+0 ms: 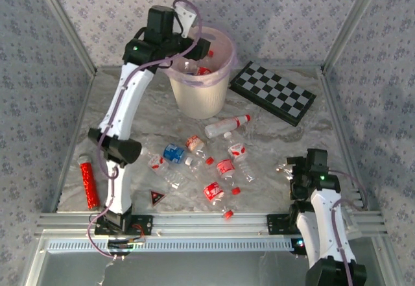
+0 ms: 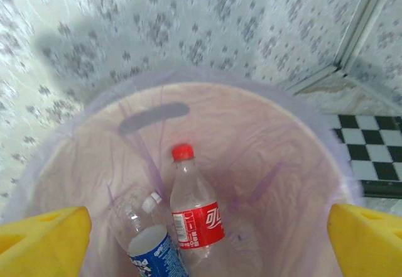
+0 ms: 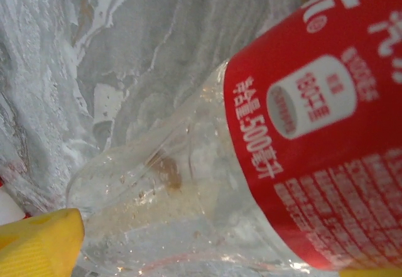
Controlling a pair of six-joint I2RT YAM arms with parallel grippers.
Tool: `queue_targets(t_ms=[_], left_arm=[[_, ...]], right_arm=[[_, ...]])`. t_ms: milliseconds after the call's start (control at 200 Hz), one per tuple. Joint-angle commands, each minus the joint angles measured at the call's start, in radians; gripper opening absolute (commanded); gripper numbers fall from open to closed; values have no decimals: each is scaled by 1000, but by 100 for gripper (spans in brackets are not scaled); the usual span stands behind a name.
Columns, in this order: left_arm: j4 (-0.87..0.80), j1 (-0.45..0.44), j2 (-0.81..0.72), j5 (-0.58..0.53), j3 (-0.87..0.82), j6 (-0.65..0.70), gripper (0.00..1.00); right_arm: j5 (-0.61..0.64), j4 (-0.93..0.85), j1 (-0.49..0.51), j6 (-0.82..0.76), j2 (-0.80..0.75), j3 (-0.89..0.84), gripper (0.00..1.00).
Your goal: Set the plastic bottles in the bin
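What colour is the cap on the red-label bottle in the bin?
Red. The cap of that bottle shows best in the left wrist view.

Cream bin w/ pinkish liner, red-labelled bottles (some blue), b&w checkerboard, marbled table.

left arm over bin mouth, bottles clutter mid-table — open lane beside checkerboard

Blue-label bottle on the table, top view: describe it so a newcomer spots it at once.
Start at the cream bin at the back of the marble table; plastic bottles lie scattered in front of it. The blue-labelled bottle is on that scatter's left side, close to the left arm. Its neighbours wear red labels; it alone there is blue.
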Motion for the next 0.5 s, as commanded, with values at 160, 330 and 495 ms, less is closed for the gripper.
queue_targets(t_ms=[160, 330, 495], left_arm=[[135, -17, -270, -18, -319, 14, 97], [257, -17, -429, -33, -573, -20, 97], [322, 3, -518, -29, -757, -78, 97]], right_arm=[[30, 181, -19, -90, 144, 6, 96], [-20, 287, -13, -214, 252, 68, 87], [-95, 324, -11, -326, 323, 123, 74]])
